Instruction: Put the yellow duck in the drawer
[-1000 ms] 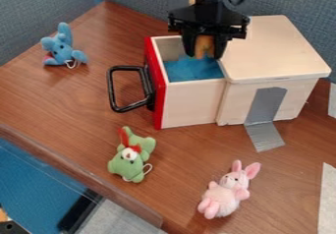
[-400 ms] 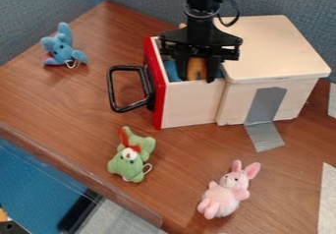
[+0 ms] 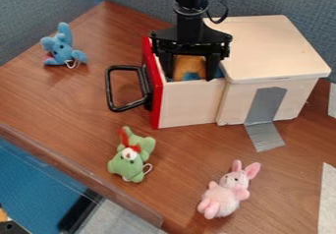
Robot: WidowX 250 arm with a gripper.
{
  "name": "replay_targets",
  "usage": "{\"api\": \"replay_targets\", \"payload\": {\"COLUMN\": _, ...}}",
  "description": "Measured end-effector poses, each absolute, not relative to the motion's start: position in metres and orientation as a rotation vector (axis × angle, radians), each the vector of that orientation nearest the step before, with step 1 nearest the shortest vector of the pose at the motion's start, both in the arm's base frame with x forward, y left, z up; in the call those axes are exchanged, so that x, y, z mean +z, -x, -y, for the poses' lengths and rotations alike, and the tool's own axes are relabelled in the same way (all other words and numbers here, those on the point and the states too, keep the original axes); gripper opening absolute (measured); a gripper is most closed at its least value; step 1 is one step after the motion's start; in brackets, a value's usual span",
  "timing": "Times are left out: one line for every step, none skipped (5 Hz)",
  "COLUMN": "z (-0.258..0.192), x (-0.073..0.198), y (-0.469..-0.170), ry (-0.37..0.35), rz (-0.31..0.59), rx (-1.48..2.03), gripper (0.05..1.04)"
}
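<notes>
The yellow duck [image 3: 189,63], seen as an orange-yellow shape, is framed by the spread fingers of the gripper [image 3: 190,75], low inside the open drawer [image 3: 190,102]. Whether it is touched by either finger cannot be told. Some blue material [image 3: 191,75] is seen just below it, within the drawer. The drawer's near wall is made of pale wood, and its left end is closed off by a red front [image 3: 155,100], to which a black handle [image 3: 110,88] is fixed. To the right, the drawer is joined by the wooden box [image 3: 269,46], whose near side is taped to the brown table [image 3: 78,105] with grey tape [image 3: 266,107]. A green plush toy [image 3: 125,166] is placed on the near side of the drawer, and a pink plush rabbit [image 3: 223,198] is set nearer and farther right. A blue plush toy [image 3: 60,53] is found at the far left.
</notes>
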State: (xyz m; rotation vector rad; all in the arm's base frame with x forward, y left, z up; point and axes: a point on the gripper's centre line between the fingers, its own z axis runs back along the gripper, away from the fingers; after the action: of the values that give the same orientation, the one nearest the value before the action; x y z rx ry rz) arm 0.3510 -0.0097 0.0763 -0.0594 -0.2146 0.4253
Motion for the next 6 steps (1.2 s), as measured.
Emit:
{"api": "replay_targets", "payload": {"z": 0.003, "x": 0.097, "y": -0.349, "ry": 0.062, "rz": 0.254, "rx": 0.427, "gripper": 1.000}}
{"api": "replay_targets", "payload": {"z": 0.008, "x": 0.131, "y": -0.344, "ry": 0.070, "rz": 0.305, "rx": 0.376, "gripper": 1.001}}
{"api": "replay_targets", "payload": {"z": 0.010, "x": 0.156, "y": -0.336, "ry": 0.079, "rz": 0.350, "rx": 0.331, "gripper": 1.001}}
{"api": "replay_targets", "payload": {"z": 0.013, "x": 0.153, "y": -0.327, "ry": 0.071, "rz": 0.293, "rx": 0.241, "gripper": 1.001}}
{"api": "replay_targets", "payload": {"z": 0.013, "x": 0.153, "y": -0.326, "ry": 0.070, "rz": 0.291, "rx": 0.235, "gripper": 1.001}}
{"api": "replay_targets", "payload": {"z": 0.013, "x": 0.153, "y": -0.326, "ry": 0.069, "rz": 0.290, "rx": 0.235, "gripper": 1.001}}
